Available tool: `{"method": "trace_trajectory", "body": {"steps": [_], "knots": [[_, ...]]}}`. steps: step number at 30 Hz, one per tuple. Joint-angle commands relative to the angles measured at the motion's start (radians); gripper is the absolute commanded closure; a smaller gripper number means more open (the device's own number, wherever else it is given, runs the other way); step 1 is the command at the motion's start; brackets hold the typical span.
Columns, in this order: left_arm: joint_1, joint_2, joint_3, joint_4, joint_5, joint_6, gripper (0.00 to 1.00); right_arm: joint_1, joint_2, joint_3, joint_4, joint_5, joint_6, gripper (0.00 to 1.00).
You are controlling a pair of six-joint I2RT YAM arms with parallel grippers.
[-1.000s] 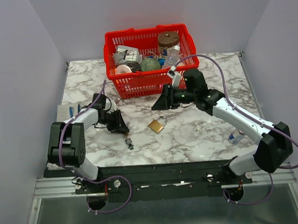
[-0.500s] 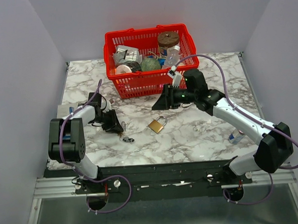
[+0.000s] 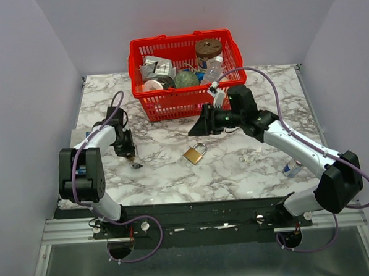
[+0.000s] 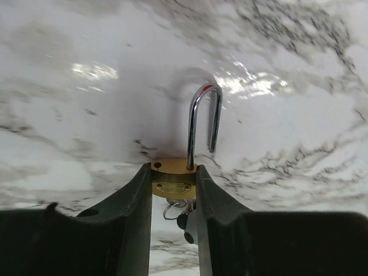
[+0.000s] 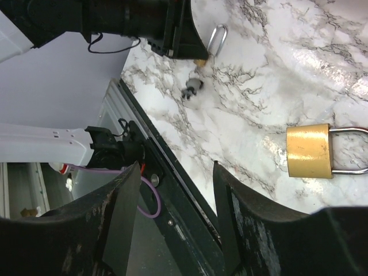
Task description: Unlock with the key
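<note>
My left gripper (image 4: pixel 172 172) is shut on a small brass padlock (image 4: pixel 172 185), gripping its body from both sides. The steel shackle (image 4: pixel 201 115) is open: one leg is free and the empty hole shows in the body. A key on a ring (image 4: pixel 185 221) hangs from the underside. In the top view the left gripper (image 3: pixel 129 152) is at the table's left, with the key (image 3: pixel 136 166) below it. A larger brass padlock (image 3: pixel 194 154) lies shut on the marble. My right gripper (image 3: pixel 199 126) hovers open and empty just behind it.
A red basket (image 3: pixel 182 101) full of items stands at the back centre, just behind the right gripper. A small blue-white object (image 3: pixel 291 167) lies by the right arm. A grey object (image 3: pixel 84 138) lies at the left edge. The right wrist view shows the larger padlock (image 5: pixel 309 150) and the table's front edge.
My left gripper has swung left and slightly back with the small padlock and hanging key. The right arm and the larger padlock have not moved.
</note>
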State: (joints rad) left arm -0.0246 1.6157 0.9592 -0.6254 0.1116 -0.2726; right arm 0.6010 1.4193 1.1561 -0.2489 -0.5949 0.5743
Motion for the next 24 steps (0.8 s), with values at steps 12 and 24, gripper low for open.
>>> {"method": "trace_trajectory", "body": {"steps": [12, 24], "knots": [[0.017, 0.308, 0.361, -0.028, -0.291, 0.113, 1.0, -0.003, -0.074, -0.01, -0.09, 0.09, -0.045, 0.31], [0.051, 0.584, 0.756, -0.141, -0.262, 0.159, 1.0, -0.009, -0.097, 0.028, -0.159, 0.179, -0.088, 0.27]]}}
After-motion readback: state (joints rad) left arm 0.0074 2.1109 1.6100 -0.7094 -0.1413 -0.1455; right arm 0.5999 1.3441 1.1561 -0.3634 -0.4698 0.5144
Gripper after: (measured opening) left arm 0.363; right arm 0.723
